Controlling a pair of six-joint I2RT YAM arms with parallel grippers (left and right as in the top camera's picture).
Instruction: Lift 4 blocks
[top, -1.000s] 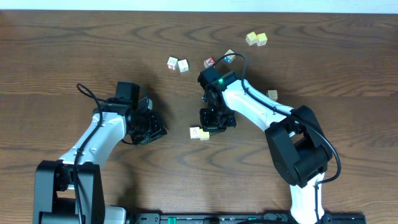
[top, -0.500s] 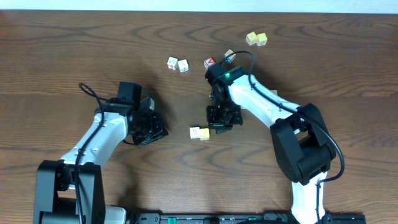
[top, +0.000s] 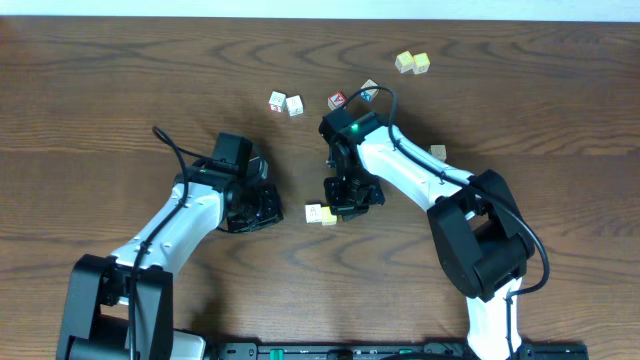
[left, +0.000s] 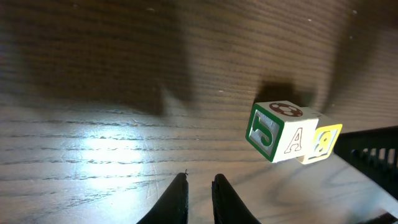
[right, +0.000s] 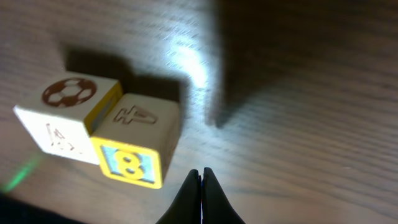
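The dark wooden table (top: 120, 90) bears every cube, and none is lifted yet. The white-and-black left arm (top: 170, 225) and right arm (top: 410, 170) reach in from opposite sides toward one touching pair, probably to line up a pick. The left gripper (left: 199, 198) is empty, its jaws nearly together with only a slit between them. The right gripper (right: 201, 186) is pressed fully together just beside the pair. That pair is the cream wooden block with a football on top (right: 65, 121) and the yellow-bordered wooden block marked 8 (right: 140, 140). Seven more wooden blocks (top: 286, 103) lie scattered farther up the table.
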